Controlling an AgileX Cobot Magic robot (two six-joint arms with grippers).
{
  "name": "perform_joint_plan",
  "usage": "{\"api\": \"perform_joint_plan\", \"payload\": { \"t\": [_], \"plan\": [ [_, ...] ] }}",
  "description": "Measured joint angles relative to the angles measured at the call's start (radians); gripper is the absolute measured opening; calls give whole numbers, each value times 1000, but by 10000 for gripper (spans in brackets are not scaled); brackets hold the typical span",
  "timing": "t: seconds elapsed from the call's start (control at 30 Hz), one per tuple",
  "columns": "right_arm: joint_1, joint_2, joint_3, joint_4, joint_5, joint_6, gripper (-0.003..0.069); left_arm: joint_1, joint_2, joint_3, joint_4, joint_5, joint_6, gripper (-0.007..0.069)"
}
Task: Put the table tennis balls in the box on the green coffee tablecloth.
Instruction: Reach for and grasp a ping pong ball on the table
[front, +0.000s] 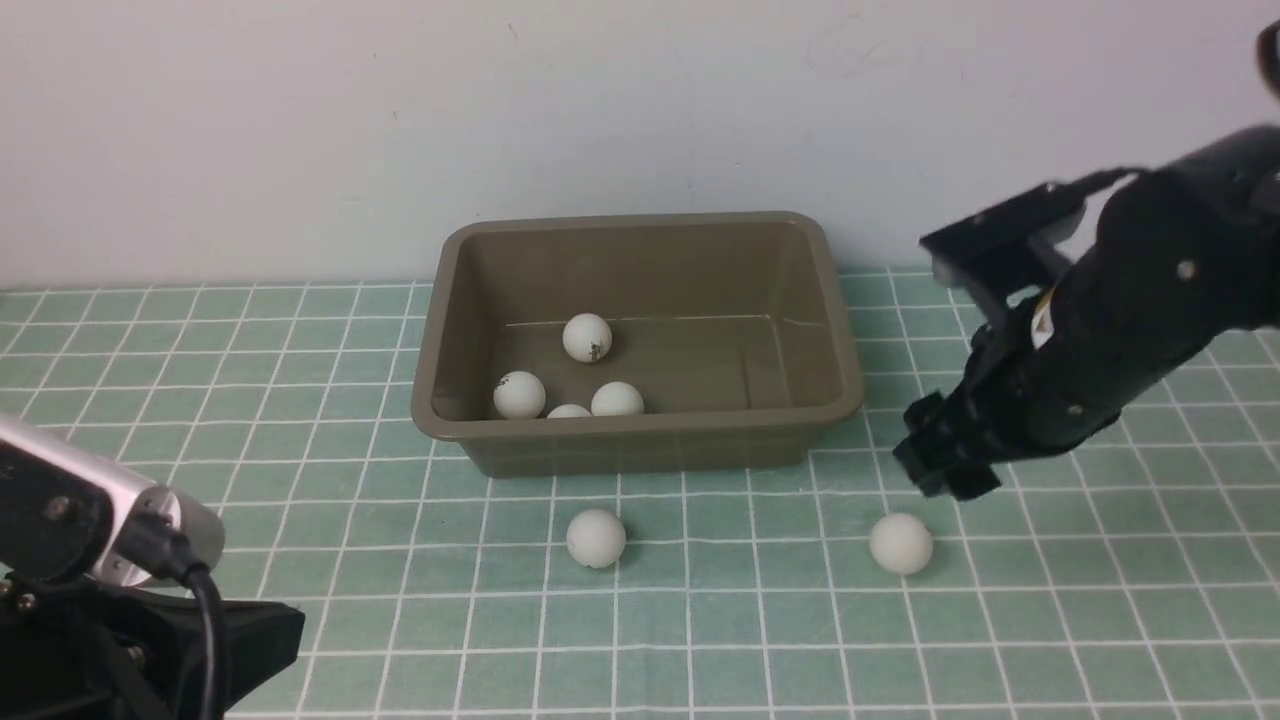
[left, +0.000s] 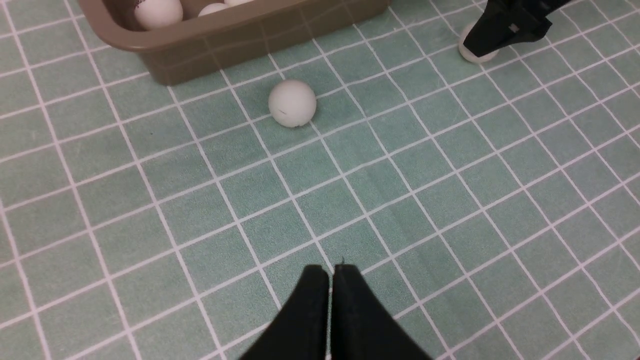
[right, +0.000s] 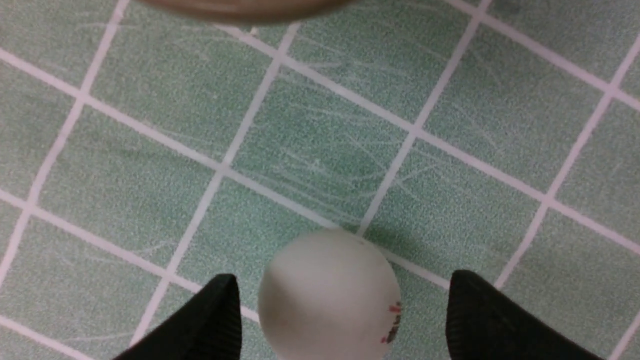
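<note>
The olive-brown box (front: 640, 425) stands on the green checked tablecloth (front: 1000, 640) and holds several white balls (front: 587, 337). Two more balls lie on the cloth in front of it: one near the middle (front: 596, 538), also seen in the left wrist view (left: 292, 103), and one to the right (front: 901, 543). My right gripper (front: 945, 478) is open just above that right ball; in the right wrist view the ball (right: 330, 295) sits between the spread fingertips (right: 220, 305) without touching them. My left gripper (left: 330, 274) is shut and empty, low at the near left, well short of the middle ball.
A plain white wall rises right behind the box. In the left wrist view the box's corner (left: 210, 45) shows at the far side and the right gripper's black fingers (left: 505, 27) partly cover the right ball (left: 472, 52). The left arm's body (front: 90, 590) fills the near left corner.
</note>
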Motion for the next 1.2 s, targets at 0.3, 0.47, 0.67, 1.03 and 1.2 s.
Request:
{"api": "perform_joint_plan", "payload": {
  "t": [0.3,0.47,0.67,1.03,1.2],
  "plan": [
    [0,47,0,38,-7,-27,465,0,0,0,0,0,0,-4],
    [0,47,-7,40,24,-27,360,0,0,0,0,0,0,-4],
    [0,23,-50,42,155,-30,360,0,0,0,0,0,0,-4],
    [0,-115,-247,158,352,-72,360,0,0,0,0,0,0,-4],
    [3,-127,-359,223,325,-117,360,0,0,0,1,0,0,-4]
  ]
}}
